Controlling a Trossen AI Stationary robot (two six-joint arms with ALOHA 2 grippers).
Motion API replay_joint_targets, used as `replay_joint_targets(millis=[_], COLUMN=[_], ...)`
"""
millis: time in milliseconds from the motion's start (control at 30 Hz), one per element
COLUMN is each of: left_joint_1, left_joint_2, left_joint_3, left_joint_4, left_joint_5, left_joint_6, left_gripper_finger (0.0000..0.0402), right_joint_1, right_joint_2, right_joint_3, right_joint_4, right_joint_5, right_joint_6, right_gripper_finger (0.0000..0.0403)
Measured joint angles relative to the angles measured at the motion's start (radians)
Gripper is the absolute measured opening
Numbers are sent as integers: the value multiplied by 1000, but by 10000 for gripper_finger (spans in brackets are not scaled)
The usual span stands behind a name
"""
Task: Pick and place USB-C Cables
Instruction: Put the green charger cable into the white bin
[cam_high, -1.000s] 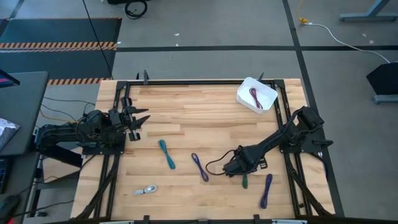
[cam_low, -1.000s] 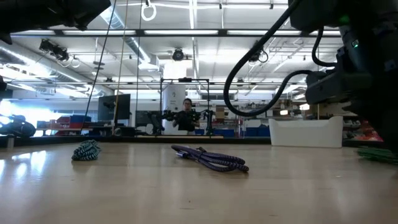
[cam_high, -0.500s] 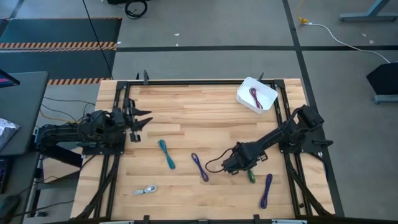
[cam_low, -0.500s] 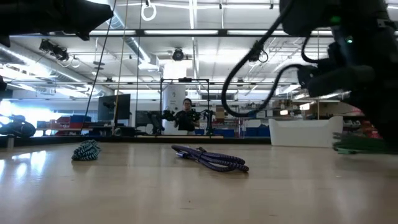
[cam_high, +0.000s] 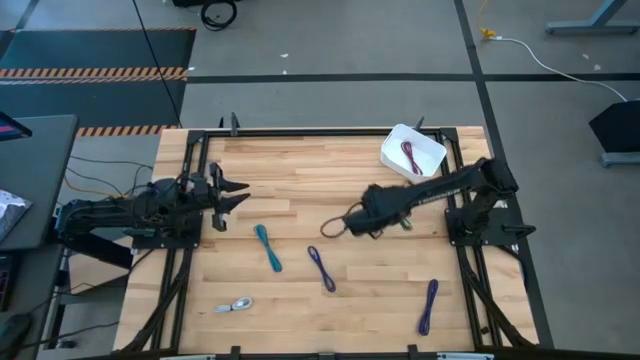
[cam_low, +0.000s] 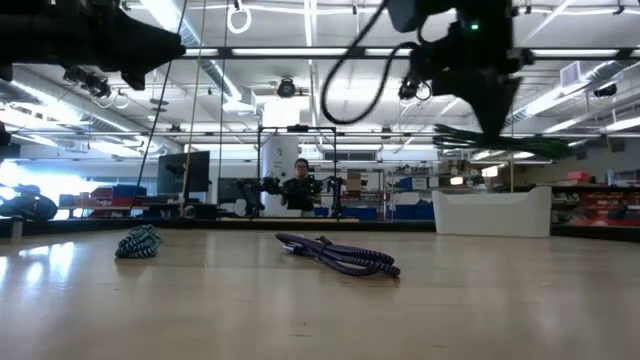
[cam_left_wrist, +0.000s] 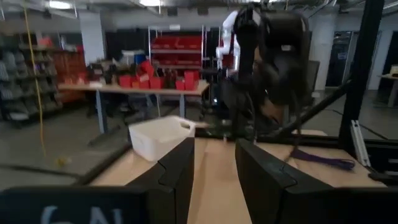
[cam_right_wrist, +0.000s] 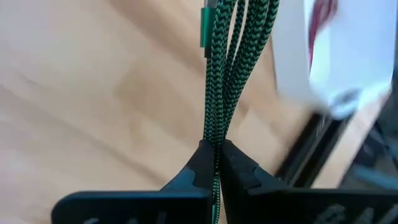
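My right gripper (cam_high: 400, 218) is shut on the green cable (cam_right_wrist: 231, 68) high above the table's middle right; the cable also shows in the low view (cam_low: 480, 136). My left gripper (cam_high: 235, 193) is open and empty over the table's left side, and its own view (cam_left_wrist: 214, 168) shows the gap. The teal cable (cam_high: 267, 246), one purple cable (cam_high: 320, 267), the other purple cable (cam_high: 429, 305) and the silver-white cable (cam_high: 235, 305) lie flat on the table. The dark red cable (cam_high: 411, 155) lies in the white tray (cam_high: 392, 152). My right gripper pinches the green cable's bundled strands near one end (cam_right_wrist: 215, 144) between its two fingertips. The fingers point down across the bundle, which runs on straight past them. The cable is lifted clear of the table and sticks out roughly level in the low view.
The white tray stands at the table's far right corner, close beyond my right gripper. Black rails (cam_high: 455, 190) run along the table's sides. A person (cam_low: 298, 186) stands far off in the room behind the table.
My right gripper has risen from the near right part of the table and gone toward the far edge and the tray, carrying the green cable, which is now lifted clear. My left gripper has crept a little toward the table's right.
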Motion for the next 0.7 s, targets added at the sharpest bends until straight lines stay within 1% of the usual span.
replay_joint_targets(millis=[133,267,500,700], left_joint_1=[0,-1,-1,-1], left_joint_2=[5,14,13,13], left_joint_3=[0,0,0,0], left_joint_4=[-61,-102,-144,-196], left_joint_5=[7,46,105,152], left_joint_6=[-33,-53,-113,-178], left_gripper_finger=[126,126,126,126], right_joint_1=[-100,-192,-318,-431], right_joint_2=[3,3,3,3], right_joint_3=[8,9,9,9], right_joint_4=[-17,-42,-38,-7], right_joint_5=[44,84,204,255], right_joint_6=[-135,-241,-459,-606], right_gripper_finger=[11,11,11,10])
